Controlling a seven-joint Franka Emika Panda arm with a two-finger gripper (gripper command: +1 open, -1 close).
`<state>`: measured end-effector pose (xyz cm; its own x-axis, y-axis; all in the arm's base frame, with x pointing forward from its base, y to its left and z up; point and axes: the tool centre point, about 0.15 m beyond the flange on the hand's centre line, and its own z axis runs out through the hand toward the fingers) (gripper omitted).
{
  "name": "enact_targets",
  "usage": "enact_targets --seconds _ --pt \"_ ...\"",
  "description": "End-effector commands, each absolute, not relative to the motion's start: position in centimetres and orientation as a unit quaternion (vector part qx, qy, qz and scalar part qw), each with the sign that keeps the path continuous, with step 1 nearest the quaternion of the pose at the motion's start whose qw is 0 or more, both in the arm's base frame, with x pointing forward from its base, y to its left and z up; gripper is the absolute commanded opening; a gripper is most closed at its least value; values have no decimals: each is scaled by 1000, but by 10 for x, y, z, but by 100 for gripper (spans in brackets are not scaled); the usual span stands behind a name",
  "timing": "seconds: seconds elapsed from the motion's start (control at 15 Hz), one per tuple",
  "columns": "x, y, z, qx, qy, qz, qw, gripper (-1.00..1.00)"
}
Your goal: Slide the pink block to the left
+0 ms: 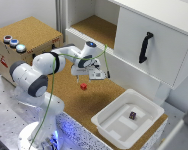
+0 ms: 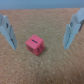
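The pink block [image 1: 83,86] is a tiny reddish cube resting on the cork tabletop [image 1: 94,102], just below my gripper [image 1: 79,78] in the exterior view. In the wrist view the pink block [image 2: 35,45] lies on the cork between my two fingers [image 2: 74,30], which stand wide apart on either side of it without touching it. My gripper [image 2: 40,37] is open and hovers a little above the block.
A white tray [image 1: 109,131] at the exterior view's lower right holds a small dark purple cube [image 1: 132,115]. A white cabinet with a black handle [image 1: 144,47] stands behind. A cork-topped box with coloured buttons [image 1: 14,42] sits at the exterior view's left.
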<state>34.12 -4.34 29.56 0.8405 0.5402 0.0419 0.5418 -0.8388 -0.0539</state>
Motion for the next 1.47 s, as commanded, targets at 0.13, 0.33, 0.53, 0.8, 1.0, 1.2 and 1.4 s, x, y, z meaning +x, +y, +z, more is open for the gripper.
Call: enact_targets --seconds 0.13,0.33,0.53,0.8,1.0,1.2,1.4 --pt "310 -75 279 -987 -148 -54 -23 100" --pt "317 -75 265 -987 -138 -79 -37 -100" --pt "322 -69 260 -983 -149 -99 -50 -100" --pt "329 -70 253 -984 -140 -91 -53 -100" --pt "338 -73 242 -991 -107 -72 -44 -100" --pt "344 -59 230 -994 -71 -56 -54 -100" --pt "346 -53 216 -997 -11 -44 -62 -100"
